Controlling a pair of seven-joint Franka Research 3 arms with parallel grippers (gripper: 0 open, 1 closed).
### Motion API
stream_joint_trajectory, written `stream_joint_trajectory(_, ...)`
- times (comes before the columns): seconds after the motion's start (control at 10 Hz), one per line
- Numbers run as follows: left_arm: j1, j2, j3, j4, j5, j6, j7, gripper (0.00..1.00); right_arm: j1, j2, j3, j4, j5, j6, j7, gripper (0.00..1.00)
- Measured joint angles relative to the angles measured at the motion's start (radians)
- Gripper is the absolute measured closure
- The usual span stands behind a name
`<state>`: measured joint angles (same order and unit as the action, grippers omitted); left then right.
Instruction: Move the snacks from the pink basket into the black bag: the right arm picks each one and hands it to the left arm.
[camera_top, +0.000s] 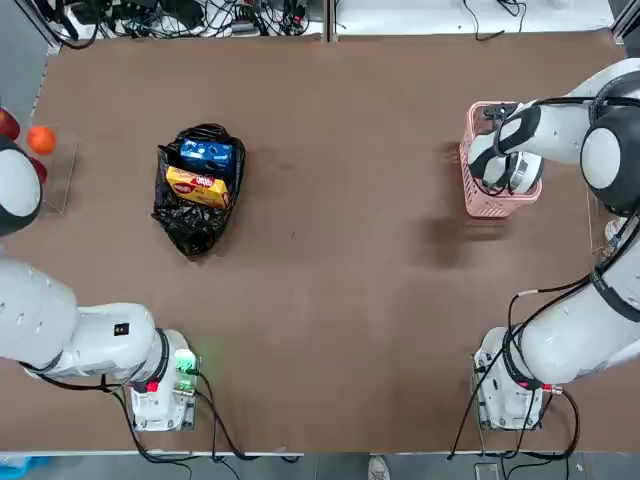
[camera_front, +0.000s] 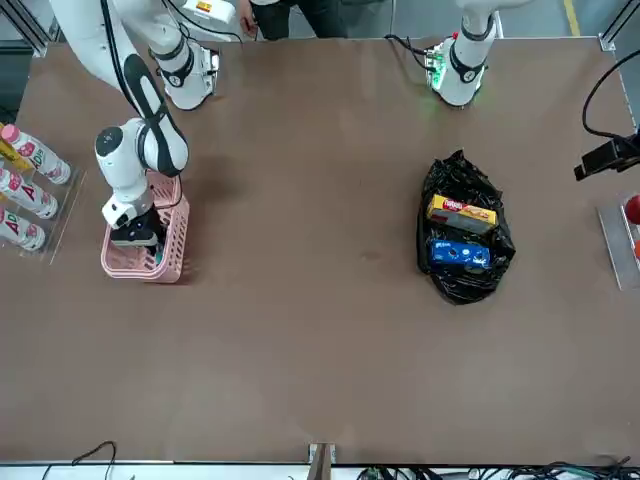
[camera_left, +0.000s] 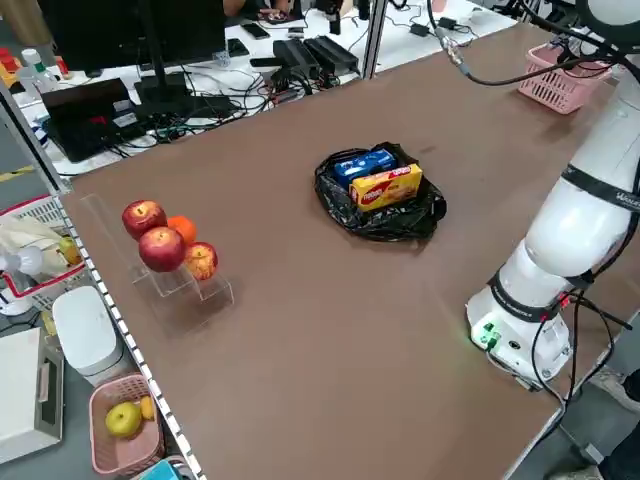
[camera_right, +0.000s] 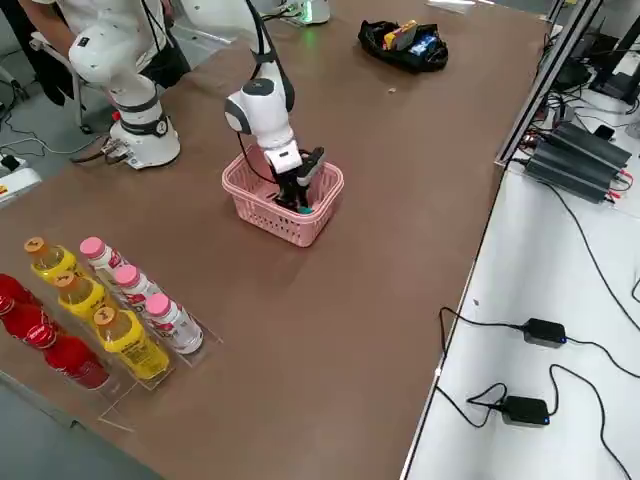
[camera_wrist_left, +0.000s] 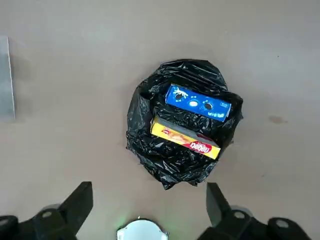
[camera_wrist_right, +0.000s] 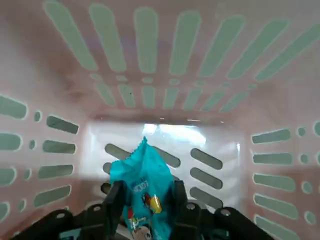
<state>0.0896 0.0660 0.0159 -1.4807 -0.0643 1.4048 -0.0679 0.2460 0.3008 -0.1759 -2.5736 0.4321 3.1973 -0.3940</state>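
1 teal packet (camera_wrist_right: 145, 187) between right tool's (camera_wrist_right: 149, 195) fingers, inside pink basket (camera_wrist_right: 210, 135)

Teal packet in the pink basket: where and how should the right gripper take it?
Best gripped across its body, from above, with one of the right gripper's fingers on each side. The teal packet lies in the pink basket, its narrow peak pointing away from the gripper between slotted walls, so its two flanks look like the easiest surfaces to pinch.
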Motion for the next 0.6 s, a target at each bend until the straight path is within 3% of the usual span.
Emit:
stream_joint_trajectory(0.3, 0.000, 0.000, -0.009, 0.000, 0.000, -0.006, -0.003, 0.00, 0.001, 0.000, 0.000, 0.001, 0.000, 0.002, 0.000, 0.72)
stream_joint_trajectory(0.6, 0.001, 0.000, -0.009, 0.002, 0.000, -0.006, -0.004, 0.00, 0.002, 0.000, 0.000, 0.001, 0.000, 0.003, 0.000, 0.78)
